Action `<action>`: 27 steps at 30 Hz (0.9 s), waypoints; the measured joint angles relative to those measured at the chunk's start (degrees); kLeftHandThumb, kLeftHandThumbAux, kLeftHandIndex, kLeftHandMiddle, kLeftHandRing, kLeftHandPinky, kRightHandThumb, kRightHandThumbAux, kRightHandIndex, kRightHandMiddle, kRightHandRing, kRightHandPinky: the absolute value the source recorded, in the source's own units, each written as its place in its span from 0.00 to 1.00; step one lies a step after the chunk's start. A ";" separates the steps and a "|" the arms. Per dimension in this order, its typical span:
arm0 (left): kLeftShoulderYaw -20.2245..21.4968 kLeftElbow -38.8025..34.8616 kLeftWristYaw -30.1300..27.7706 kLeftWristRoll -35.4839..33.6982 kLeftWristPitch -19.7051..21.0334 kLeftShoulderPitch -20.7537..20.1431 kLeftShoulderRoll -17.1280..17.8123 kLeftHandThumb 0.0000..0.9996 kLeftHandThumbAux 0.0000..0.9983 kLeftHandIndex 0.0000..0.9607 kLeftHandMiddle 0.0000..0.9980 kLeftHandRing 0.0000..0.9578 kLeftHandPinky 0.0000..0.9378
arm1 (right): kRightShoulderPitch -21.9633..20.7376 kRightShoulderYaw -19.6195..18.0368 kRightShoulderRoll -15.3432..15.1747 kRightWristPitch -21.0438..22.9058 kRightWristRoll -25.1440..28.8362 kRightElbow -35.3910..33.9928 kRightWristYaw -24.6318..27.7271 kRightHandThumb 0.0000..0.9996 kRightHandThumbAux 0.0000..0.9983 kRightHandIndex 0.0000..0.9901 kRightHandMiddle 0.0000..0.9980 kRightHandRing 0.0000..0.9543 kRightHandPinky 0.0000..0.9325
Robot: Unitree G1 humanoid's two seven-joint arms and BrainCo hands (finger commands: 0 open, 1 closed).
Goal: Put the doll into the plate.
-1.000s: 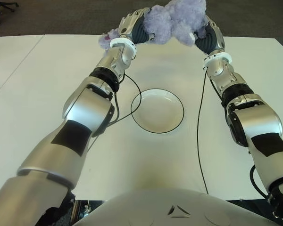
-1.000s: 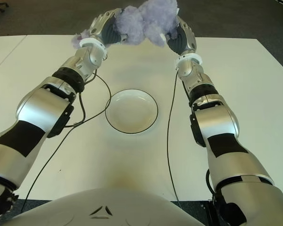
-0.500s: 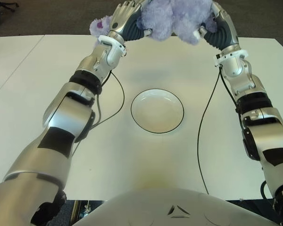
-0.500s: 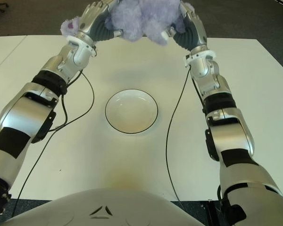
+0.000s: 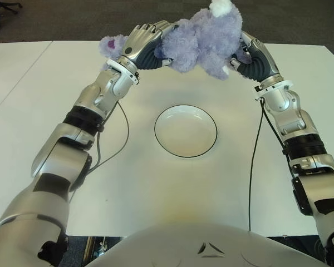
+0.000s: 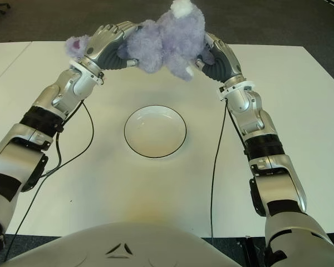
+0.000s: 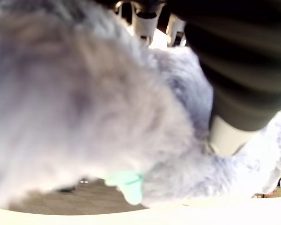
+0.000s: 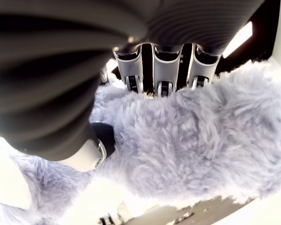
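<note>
Both hands hold the doll [image 5: 203,34], a fluffy purple toy, up in the air above the far part of the white table [image 5: 44,111]. The left hand [image 5: 142,44] presses its curled fingers [image 7: 147,18] into one end, and the right hand [image 5: 255,55] clasps the other with its fingers [image 8: 164,70]. The plate [image 5: 185,131], nearer the robot, holds nothing.
</note>
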 measured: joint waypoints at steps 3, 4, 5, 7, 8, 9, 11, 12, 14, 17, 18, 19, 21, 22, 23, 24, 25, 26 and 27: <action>1.03 -5.78 -2.96 -0.12 2.00 2.14 1.60 0.75 0.69 0.46 0.84 0.87 0.85 | 2.57 -0.93 -0.88 2.25 1.01 -5.71 2.54 0.72 0.71 0.44 0.85 0.90 0.93; 1.46 -7.86 -4.09 -0.21 2.73 2.90 2.09 0.75 0.69 0.46 0.83 0.86 0.85 | 3.40 -1.24 -1.12 3.05 1.39 -7.65 3.39 0.72 0.71 0.44 0.85 0.90 0.93; 1.95 -9.94 -5.24 -0.29 3.44 3.73 2.56 0.75 0.69 0.46 0.84 0.86 0.86 | 4.20 -1.51 -1.39 3.91 1.64 -9.52 4.23 0.72 0.71 0.44 0.85 0.90 0.93; 2.66 -13.92 -7.58 -0.69 4.92 5.36 3.39 0.75 0.69 0.46 0.84 0.87 0.85 | 5.79 -1.94 -1.88 5.75 2.22 -13.10 5.91 0.72 0.71 0.44 0.85 0.90 0.93; 2.96 -15.87 -8.91 -0.82 5.64 6.27 3.80 0.75 0.69 0.46 0.84 0.87 0.85 | 6.62 -2.12 -2.09 6.79 2.51 -14.89 6.83 0.72 0.71 0.44 0.85 0.90 0.93; 3.32 -18.00 -10.19 -0.95 6.32 7.23 4.17 0.75 0.69 0.46 0.83 0.87 0.86 | 7.51 -2.26 -2.30 7.79 2.67 -16.86 7.72 0.72 0.71 0.44 0.85 0.90 0.92; 4.09 -21.81 -12.73 -1.46 7.69 9.27 4.68 0.75 0.69 0.46 0.83 0.87 0.86 | 9.21 -2.40 -2.58 9.51 2.82 -20.18 9.30 0.72 0.71 0.44 0.85 0.90 0.92; 4.31 -23.48 -14.04 -1.73 8.23 10.32 4.80 0.75 0.69 0.46 0.83 0.87 0.86 | 10.17 -2.47 -2.69 10.20 2.93 -21.74 10.03 0.72 0.71 0.44 0.85 0.90 0.92; 4.62 -27.11 -16.89 -2.09 9.33 12.67 5.27 0.75 0.69 0.46 0.84 0.87 0.87 | 12.57 -2.49 -2.92 11.74 3.47 -25.55 11.80 0.72 0.71 0.44 0.84 0.90 0.92; 4.27 -30.34 -20.65 -1.88 10.01 15.36 5.59 0.75 0.69 0.46 0.85 0.89 0.90 | 15.95 -2.26 -2.91 13.23 3.76 -30.31 14.30 0.72 0.71 0.44 0.84 0.90 0.92; 4.01 -30.98 -21.60 -1.58 10.18 16.28 5.59 0.75 0.69 0.46 0.86 0.89 0.90 | 16.99 -2.06 -2.89 13.40 3.76 -31.41 14.99 0.72 0.71 0.44 0.85 0.90 0.92; 3.52 -31.68 -22.70 -0.93 10.55 17.34 5.59 0.75 0.69 0.46 0.86 0.90 0.90 | 18.14 -1.85 -2.88 13.60 3.76 -32.50 15.78 0.72 0.71 0.44 0.85 0.90 0.92; 2.80 -32.55 -24.12 0.00 11.03 18.96 5.61 0.75 0.69 0.46 0.87 0.90 0.90 | 19.45 -1.67 -2.84 13.72 3.72 -33.32 16.86 0.71 0.71 0.44 0.86 0.91 0.92; 2.55 -33.00 -24.87 0.39 11.19 19.72 5.62 0.75 0.69 0.46 0.87 0.90 0.90 | 19.92 -1.63 -2.82 13.77 3.69 -33.53 17.43 0.71 0.71 0.44 0.86 0.91 0.92; 2.42 -33.45 -25.56 0.64 11.34 20.40 5.63 0.75 0.69 0.46 0.87 0.90 0.90 | 20.32 -1.62 -2.78 13.81 3.65 -33.72 17.94 0.71 0.71 0.44 0.86 0.91 0.92; 2.35 -33.87 -26.15 0.73 11.50 20.93 5.65 0.75 0.69 0.46 0.87 0.90 0.90 | 20.59 -1.63 -2.74 13.86 3.63 -33.89 18.34 0.71 0.71 0.44 0.86 0.91 0.92; 2.24 -34.13 -26.73 0.93 11.54 21.26 5.64 0.75 0.69 0.46 0.86 0.90 0.90 | 20.70 -1.63 -2.68 13.90 3.61 -34.03 18.69 0.71 0.71 0.44 0.86 0.91 0.92; 2.23 -34.35 -27.31 1.02 11.64 21.51 5.63 0.74 0.69 0.46 0.86 0.90 0.90 | 20.73 -1.64 -2.63 13.95 3.60 -34.19 19.01 0.71 0.71 0.44 0.86 0.91 0.92; 2.29 -34.71 -27.91 1.07 11.87 21.68 5.65 0.74 0.69 0.46 0.86 0.90 0.90 | 20.74 -1.68 -2.60 13.98 3.60 -34.38 19.35 0.71 0.71 0.44 0.86 0.90 0.92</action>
